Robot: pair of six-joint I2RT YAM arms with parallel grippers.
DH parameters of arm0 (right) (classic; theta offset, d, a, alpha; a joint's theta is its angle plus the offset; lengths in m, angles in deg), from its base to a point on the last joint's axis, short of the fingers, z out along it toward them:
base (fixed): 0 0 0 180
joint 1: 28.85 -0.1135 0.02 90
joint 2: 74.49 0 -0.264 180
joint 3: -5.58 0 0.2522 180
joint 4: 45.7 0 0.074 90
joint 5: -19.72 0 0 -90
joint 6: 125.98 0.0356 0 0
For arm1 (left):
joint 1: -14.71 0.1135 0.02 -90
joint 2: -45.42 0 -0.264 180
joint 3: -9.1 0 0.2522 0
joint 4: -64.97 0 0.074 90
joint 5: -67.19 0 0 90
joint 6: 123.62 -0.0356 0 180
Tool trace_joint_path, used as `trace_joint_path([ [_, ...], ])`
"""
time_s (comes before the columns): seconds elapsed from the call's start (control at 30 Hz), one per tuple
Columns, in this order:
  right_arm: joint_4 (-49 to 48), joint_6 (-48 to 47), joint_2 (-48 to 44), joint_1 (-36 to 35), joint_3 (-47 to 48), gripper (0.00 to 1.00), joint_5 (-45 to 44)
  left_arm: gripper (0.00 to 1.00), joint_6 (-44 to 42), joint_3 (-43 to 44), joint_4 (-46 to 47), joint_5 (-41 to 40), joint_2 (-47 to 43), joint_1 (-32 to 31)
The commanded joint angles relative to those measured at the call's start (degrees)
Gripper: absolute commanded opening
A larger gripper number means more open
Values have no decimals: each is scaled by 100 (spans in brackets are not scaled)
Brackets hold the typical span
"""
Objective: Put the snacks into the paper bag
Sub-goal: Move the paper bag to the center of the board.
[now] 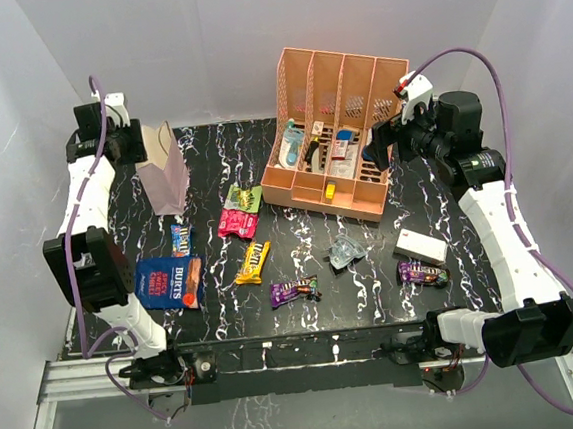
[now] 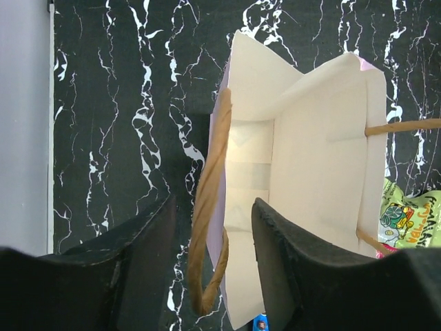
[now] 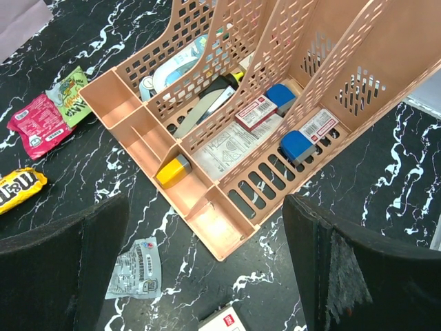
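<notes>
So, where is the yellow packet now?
In the top view, the yellow packet lies just left of centre, between the blue crisp bag and the clear-silver packet.

The left gripper (image 2: 215, 207) straddles the left wall of the paper bag (image 2: 310, 152). One finger (image 2: 148, 241) is outside the wall and the other is inside the open mouth, with gaps on both sides. A brown cord handle (image 2: 207, 207) loops between them. A green snack packet (image 2: 406, 221) lies just right of the bag on the black marble table (image 2: 117, 103).
</notes>
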State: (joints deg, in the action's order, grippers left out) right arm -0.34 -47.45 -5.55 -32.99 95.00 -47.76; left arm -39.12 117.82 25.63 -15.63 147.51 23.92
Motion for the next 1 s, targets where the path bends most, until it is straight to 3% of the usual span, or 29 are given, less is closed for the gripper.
trace_joint_path([
  [0.0, -120, 48, -13, -22, 127, 98, 83, 44, -33, -141, 411, 217, -171, 29],
  [0.4, -103, 7, -86, -25, -23, 98, 41, 17, -104, 60, 324, 704, 155, 29],
  [0.67, -171, -73, -118, -25, -214, 98, 135, 6, 252, 185, 308, 1387, 232, -10],
  [0.97, -166, -178, -119, -20, -351, 98, 256, 0, 648, 461, 339, 1670, 490, -312],
])
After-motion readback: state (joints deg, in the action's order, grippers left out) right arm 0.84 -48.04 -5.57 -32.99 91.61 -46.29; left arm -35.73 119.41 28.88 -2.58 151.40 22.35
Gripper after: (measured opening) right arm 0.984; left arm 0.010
